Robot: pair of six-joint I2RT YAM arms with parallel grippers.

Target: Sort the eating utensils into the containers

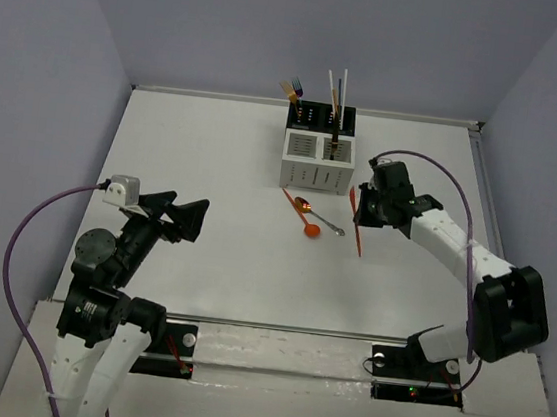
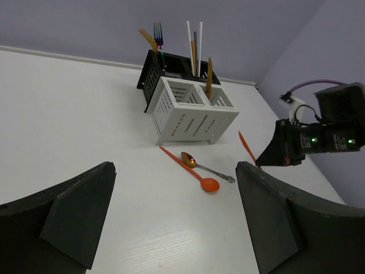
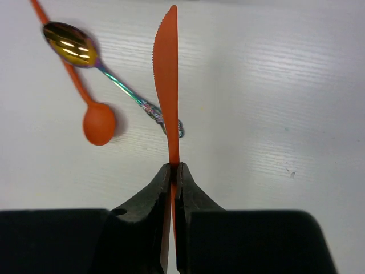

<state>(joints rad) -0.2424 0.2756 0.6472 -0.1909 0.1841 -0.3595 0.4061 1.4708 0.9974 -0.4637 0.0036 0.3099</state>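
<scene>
From overhead: the left arm is folded up over its own base, and the left gripper (image 1: 182, 216) hangs over the near left of the desk (image 1: 216, 141), fingers spread wide with nothing between them. The right arm reaches in from the right, elbow high, forearm slanting toward the middle. The right gripper (image 1: 360, 216) is pressed together on an orange knife (image 1: 356, 229). The knife's long axis runs near to far, with the far end aimed roughly at the caddy (image 1: 318, 153) and leaning slightly left. It sits just right of an orange spoon (image 1: 303, 216) and a gold spoon (image 1: 318, 215), which lie crossed in front of the caddy. Forks (image 1: 292, 89) and white sticks (image 1: 335, 86) stand upright in the rear black compartments.

Over to the left wrist camera: the left gripper (image 2: 177, 220) is wide open, and its dark fingers (image 2: 74, 217) frame the scene. The caddy (image 2: 191, 111) is straight ahead, with the orange spoon (image 2: 191, 171) and gold spoon (image 2: 202, 164) lying flat before it. At the right, the right gripper (image 2: 279, 149) holds the orange knife (image 2: 246, 147) at a slant.

Now the right wrist camera: the right gripper (image 3: 173, 171) pinches the orange knife (image 3: 167, 85) by the handle. The blade shows its flat side, tip pointing straight away and serrated edge to the left. The gold spoon (image 3: 71, 43) points its handle end at the blade, and the orange spoon (image 3: 98, 121) is further left. I can't tell whether the knife is clear of the desk (image 3: 274, 85).
</scene>
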